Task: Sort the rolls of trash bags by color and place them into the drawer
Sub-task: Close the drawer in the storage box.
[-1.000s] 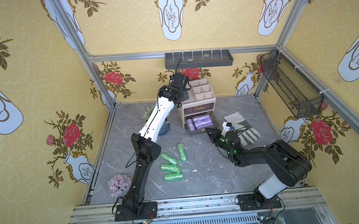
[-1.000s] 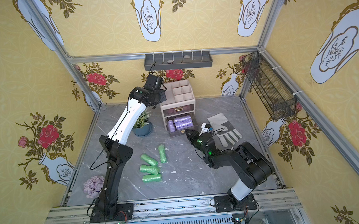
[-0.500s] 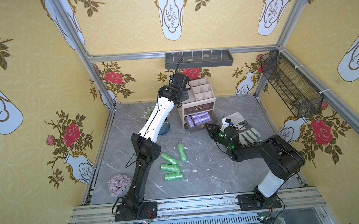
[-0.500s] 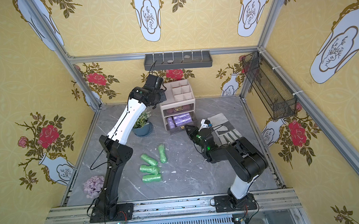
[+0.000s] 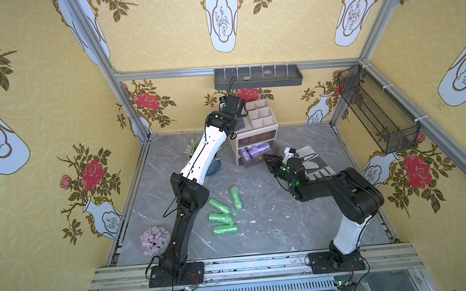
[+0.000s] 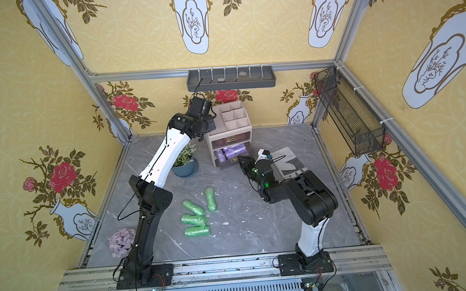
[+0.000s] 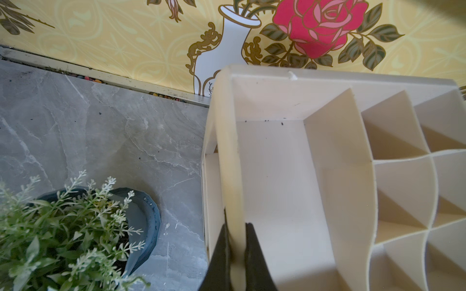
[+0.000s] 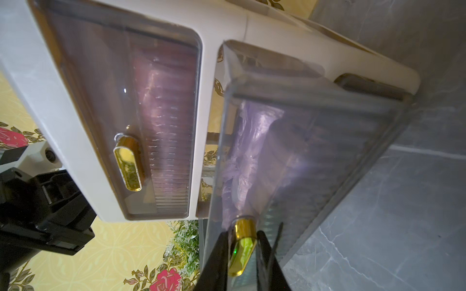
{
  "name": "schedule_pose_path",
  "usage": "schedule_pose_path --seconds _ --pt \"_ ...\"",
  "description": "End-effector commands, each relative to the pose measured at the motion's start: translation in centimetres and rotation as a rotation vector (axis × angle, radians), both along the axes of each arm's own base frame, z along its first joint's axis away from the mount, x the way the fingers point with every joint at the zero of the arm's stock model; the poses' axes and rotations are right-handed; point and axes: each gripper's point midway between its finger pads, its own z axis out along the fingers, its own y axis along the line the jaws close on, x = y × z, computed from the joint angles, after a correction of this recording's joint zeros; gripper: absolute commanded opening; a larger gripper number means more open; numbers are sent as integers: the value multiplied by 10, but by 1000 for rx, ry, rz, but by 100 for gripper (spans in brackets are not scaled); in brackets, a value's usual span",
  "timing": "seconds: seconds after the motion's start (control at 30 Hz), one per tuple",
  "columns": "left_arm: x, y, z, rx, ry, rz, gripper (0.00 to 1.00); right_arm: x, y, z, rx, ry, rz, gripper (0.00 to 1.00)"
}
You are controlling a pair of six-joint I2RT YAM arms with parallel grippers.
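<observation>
Your right end effector (image 8: 240,241) around the drawer (image 8: 315,151)'s gold handle (image 8: 244,252), left end effector (image 7: 236,226) tight on the organizer (image 7: 228,151)'s wall.

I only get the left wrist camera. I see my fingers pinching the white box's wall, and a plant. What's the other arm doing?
Observer: The right fingers are around the gold handle of the organizer's lower drawer.
Operator: Is that drawer open?
Observer: Partly pulled out, with lilac rolls inside.
Operator: Any rolls outside?
Observer: Four green rolls lie on the table between the arms.
</observation>
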Motion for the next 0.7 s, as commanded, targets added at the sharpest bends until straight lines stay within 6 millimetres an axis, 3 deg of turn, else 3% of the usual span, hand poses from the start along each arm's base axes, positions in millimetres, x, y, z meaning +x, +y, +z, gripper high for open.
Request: schedule_pose_path --seconds 0.0,0.5,0.67 --pt "-20 -14 -23 0 115 -94 0 6 9 20 52 -62 23 22" --pt "-20 -8 -24 -2 128 -94 0 -9 6 40 40 -86 58 32" --pt "-19 -4 -24 -18 145 -91 9 -15 3 43 26 -77 56 32"
